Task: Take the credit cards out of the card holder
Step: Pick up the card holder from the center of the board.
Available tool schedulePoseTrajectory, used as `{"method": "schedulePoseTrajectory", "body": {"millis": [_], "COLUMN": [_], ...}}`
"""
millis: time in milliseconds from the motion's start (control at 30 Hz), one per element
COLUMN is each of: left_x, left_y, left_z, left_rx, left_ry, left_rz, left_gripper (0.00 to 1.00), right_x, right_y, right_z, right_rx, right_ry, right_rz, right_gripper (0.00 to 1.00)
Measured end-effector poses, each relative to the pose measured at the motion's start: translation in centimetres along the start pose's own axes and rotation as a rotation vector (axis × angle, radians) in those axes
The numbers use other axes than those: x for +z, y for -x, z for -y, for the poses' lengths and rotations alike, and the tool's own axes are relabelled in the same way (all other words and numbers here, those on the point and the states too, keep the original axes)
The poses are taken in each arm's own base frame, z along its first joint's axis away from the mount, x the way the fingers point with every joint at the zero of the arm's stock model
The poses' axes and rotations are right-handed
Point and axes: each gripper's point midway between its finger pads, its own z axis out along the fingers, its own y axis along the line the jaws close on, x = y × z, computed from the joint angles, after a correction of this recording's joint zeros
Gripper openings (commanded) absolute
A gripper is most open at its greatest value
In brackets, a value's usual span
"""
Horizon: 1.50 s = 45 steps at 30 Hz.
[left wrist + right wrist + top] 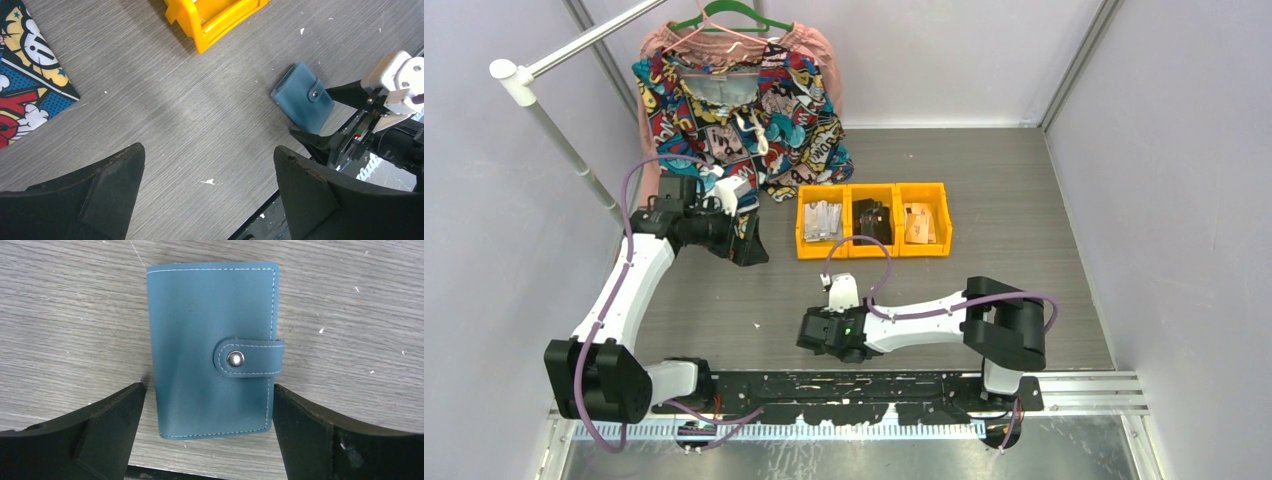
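The teal card holder (212, 340), snapped shut, lies flat on the grey tabletop (75, 315) between the right end effector's (207, 395) spread fingers. The left end effector (208, 152) is spread too, with orange bins (874, 250) beyond.

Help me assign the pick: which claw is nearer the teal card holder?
Right. The right claw straddles the snapped-shut card holder, one finger either side; the left claw hangs apart, over bare table.
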Motion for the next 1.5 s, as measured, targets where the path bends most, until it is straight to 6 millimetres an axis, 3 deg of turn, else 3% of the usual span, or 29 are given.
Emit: {"method": "schedulePoseTrajectory", "body": {"millis": [233, 500, 733, 833, 1067, 1267, 1367, 1500], "left_x": [-0.2, -0.8, -0.8, -0.8, -1.7, -2.5, -3.0, -3.6], "left_y": [0.1, 0.5, 0.6, 0.8, 1.7, 2.8, 3.2, 3.7], "left_z": [0.5, 1.7, 2.3, 2.6, 4.5, 7.2, 8.2, 9.2], "left_rx": [-0.019, -0.079, -0.196, -0.265, -0.397, -0.520, -0.559, -0.584], "left_ry": [-0.013, -0.041, -0.055, -0.055, -0.113, -0.241, -0.288, -0.331], "left_rz": [0.010, 0.033, 0.033, 0.034, 0.066, 0.109, 0.132, 0.156], "left_gripper": [1.00, 1.00, 1.00, 1.00, 0.98, 0.83, 0.76, 0.71], "right_x": [0.2, 0.6, -0.3, -1.4, -7.0, -11.8, -13.3, -13.5], "right_y": [0.0, 0.7, 2.3, 3.8, 10.4, 16.1, 17.6, 18.2], "right_z": [-0.8, -0.6, -0.4, -0.4, -1.8, -5.0, -5.9, -7.2], "right_rx": [-0.015, -0.010, -0.040, -0.053, -0.029, 0.002, 0.000, -0.023], "right_ry": [0.045, 0.060, 0.092, 0.114, 0.252, 0.374, 0.407, 0.421], "right_rz": [-0.023, -0.016, 0.044, 0.092, 0.286, 0.420, 0.454, 0.466], "right_gripper": [0.95, 0.65, 0.63, 0.64, 0.65, 0.66, 0.66, 0.66]}}
